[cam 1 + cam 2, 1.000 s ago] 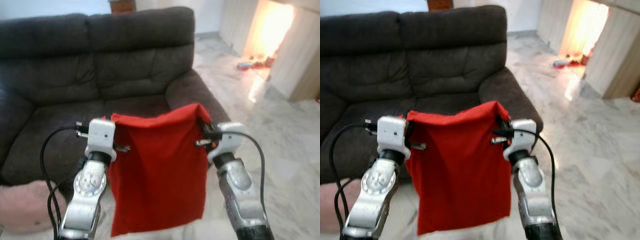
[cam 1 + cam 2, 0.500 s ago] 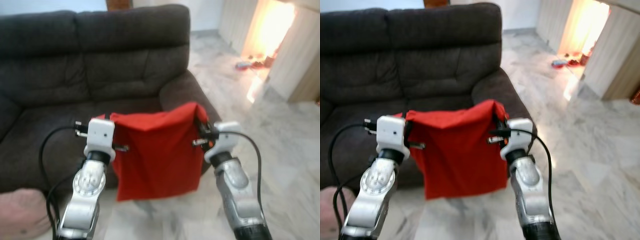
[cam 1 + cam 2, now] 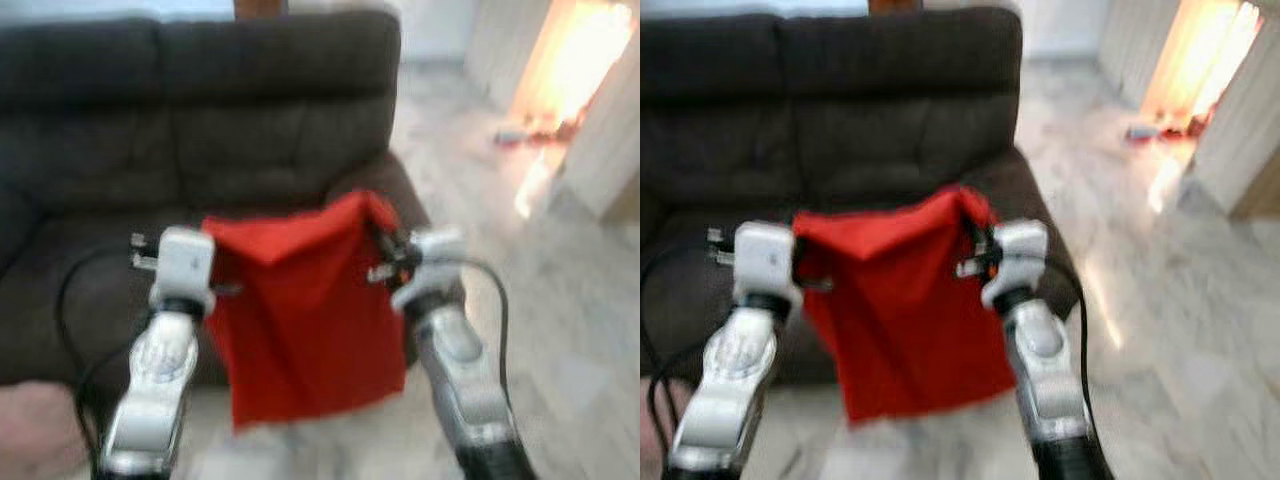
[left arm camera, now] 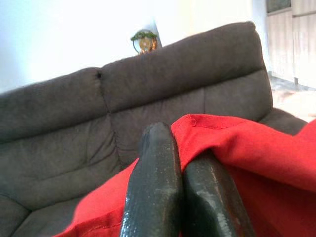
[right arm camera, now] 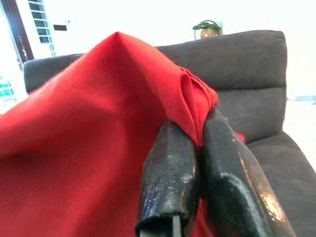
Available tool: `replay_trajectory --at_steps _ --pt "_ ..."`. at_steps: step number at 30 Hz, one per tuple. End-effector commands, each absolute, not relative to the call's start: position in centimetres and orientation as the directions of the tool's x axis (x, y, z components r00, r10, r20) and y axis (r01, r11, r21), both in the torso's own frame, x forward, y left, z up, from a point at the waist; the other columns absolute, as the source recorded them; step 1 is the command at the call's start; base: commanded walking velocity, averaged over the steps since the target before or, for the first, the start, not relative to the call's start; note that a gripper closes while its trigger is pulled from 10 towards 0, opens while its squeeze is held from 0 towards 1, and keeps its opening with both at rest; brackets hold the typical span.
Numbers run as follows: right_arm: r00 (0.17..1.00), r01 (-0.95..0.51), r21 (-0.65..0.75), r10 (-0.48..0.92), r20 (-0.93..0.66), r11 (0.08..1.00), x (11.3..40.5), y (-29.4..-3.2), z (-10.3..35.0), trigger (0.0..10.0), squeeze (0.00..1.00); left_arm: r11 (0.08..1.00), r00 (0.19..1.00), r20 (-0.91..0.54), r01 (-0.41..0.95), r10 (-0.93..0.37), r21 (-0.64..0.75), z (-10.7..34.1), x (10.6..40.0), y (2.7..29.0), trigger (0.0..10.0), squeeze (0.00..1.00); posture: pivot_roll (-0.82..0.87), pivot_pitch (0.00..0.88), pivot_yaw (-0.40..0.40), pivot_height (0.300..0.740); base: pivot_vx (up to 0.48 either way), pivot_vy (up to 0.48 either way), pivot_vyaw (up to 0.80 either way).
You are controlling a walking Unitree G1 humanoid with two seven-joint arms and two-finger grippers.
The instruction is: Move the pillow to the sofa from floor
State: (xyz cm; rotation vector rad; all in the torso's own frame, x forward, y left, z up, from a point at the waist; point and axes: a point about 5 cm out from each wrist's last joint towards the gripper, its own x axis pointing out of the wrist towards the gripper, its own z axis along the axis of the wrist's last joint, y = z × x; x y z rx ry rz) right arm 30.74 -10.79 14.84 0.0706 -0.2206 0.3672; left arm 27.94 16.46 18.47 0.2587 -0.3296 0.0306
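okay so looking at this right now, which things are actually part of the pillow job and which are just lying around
Part of the job:
red pillow, hanging off the floor
left claw, shut on one upper corner
right claw, shut on the other
dark sofa

Lying about:
pinkish cushion on the floor
ornament behind the sofa
clutter by the doorway

Head stereo pair looking forward and down from behind both arms, facing the sofa, wrist views close along their own fingers, sharing the same sofa back.
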Motion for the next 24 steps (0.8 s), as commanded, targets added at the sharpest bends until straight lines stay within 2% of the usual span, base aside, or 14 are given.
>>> replay_trajectory --at_steps 1,7,16,19,24 --pt "0.890 -0.360 0.016 0.338 0.307 0.933 30.8 -11.1 16.8 10.0 0.00 0.968 0.895 0.445 -0.075 -0.041 0.239 21.3 27.8 15.6 10.0 0.00 0.07 0.000 0.023 0.740 0.326 0.000 0.00" --pt "0.850 -0.368 -0.006 0.339 0.403 0.930 31.0 -10.6 19.8 10.0 0.00 0.963 0.862 0.506 -0.109 -0.032 0.247 23.6 27.9 16.1 10.0 0.00 0.07 0.000 0.022 0.740 0.331 0.000 0.00" --pt "0.730 -0.420 -0.055 0.373 0.572 0.906 30.4 -9.4 26.0 10.0 0.00 0.952 0.789 0.614 -0.174 -0.019 0.253 27.4 27.7 16.4 10.0 0.00 0.08 0.000 0.019 0.740 0.339 0.000 0.00" --pt "0.682 -0.449 -0.091 0.406 0.608 0.889 29.9 -8.7 27.4 10.0 0.00 0.951 0.785 0.619 -0.170 -0.027 0.257 27.8 27.8 16.3 10.0 0.00 0.07 0.000 0.017 0.740 0.341 0.000 0.52" --pt "0.685 -0.451 -0.098 0.415 0.599 0.887 29.8 -8.7 27.3 10.0 0.00 0.951 0.787 0.616 -0.172 -0.024 0.256 27.8 27.9 16.3 10.0 0.00 0.07 0.000 0.014 0.740 0.342 0.000 0.78"
